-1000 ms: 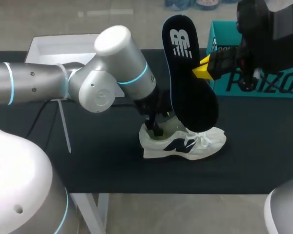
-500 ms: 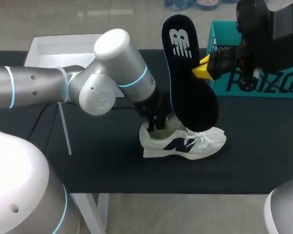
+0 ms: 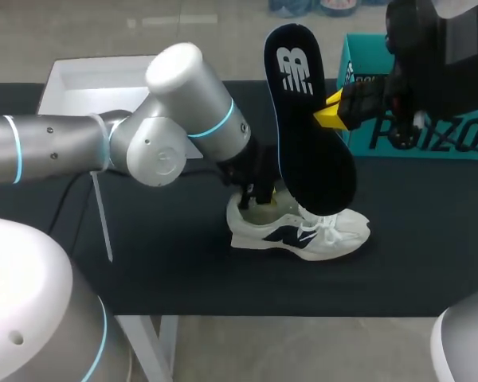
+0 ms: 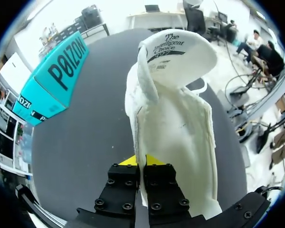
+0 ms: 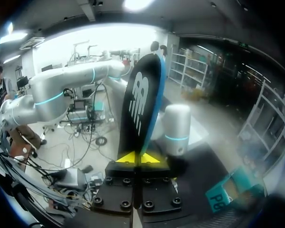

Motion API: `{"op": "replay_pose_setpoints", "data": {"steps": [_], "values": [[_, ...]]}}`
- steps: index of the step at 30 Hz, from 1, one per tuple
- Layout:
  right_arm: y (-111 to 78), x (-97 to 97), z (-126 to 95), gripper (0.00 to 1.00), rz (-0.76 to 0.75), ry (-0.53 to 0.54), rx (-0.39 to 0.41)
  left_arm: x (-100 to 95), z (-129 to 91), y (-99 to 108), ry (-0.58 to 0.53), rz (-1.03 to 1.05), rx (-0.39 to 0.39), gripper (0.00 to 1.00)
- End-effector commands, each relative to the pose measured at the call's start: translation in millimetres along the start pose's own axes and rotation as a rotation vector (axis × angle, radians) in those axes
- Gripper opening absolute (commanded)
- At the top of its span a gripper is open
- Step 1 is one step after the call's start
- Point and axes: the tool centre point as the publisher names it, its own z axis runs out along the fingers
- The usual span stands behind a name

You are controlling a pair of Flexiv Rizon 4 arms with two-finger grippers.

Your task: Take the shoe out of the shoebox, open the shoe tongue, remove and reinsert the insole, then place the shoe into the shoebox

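The insole [image 3: 307,119] is out of the shoe. The right gripper [image 3: 331,114] has its yellow tips pressed together on one long edge, about halfway along. The insole hangs nearly upright above the middle of the table [image 3: 175,270], heel end high and toe end dipping toward the laces. I'd say that angle is set up to feed it back in toe first. Below it, the shoe [image 3: 303,231] sits on its sole near the table's middle, a little toward the front edge, with the toe pointing to the right edge. The left gripper [image 4: 141,164] is clamped on the heel collar, one finger inside and one outside. That looks meant to lift the shoe and turn it. The tongue [image 4: 180,52] is folded forward, so much of the pale, fuzzy footbed shows. The insole is a thin, flexible dark slab with a slight curve and a smooth printed top. The shoe is soft cream fabric with a dark side patch and loose white laces. The teal shoebox [image 3: 430,127] waits at the far right corner, and a white tray [image 3: 88,79] sits at the far left.
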Motion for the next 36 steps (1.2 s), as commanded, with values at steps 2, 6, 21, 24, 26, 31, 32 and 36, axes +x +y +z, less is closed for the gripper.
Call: {"op": "replay_pose_setpoints", "data": {"steps": [2,6,21,24,26,31,32,36], "values": [[2.7,-1.6,2,0.00,0.001,0.003,0.005,-9.4,-25,4,0.043,0.066,0.036,0.00],[2.7,-1.6,2,0.00,0.001,0.003,0.005,-21.1,-41,4,0.071,0.150,0.005,0.00],[2.7,-1.6,2,0.00,0.001,0.003,0.005,-49.4,-106,22,0.424,0.544,0.118,0.00],[2.7,-1.6,2,0.00,0.001,0.003,0.005,-46.7,-111,26,0.480,0.647,0.083,0.00],[2.7,-1.6,2,0.00,0.001,0.003,0.005,-42.2,-112,28,0.511,0.719,0.057,0.00],[2.7,-1.6,2,0.00,0.001,0.003,0.005,-32.6,-107,27,0.562,0.859,0.009,0.00],[2.7,-1.6,2,0.00,0.001,0.003,0.005,-31.2,-106,26,0.566,0.875,0.003,0.00],[2.7,-1.6,2,0.00,0.001,0.003,0.005,-26.0,-101,17,0.581,0.941,-0.008,0.00]]}}
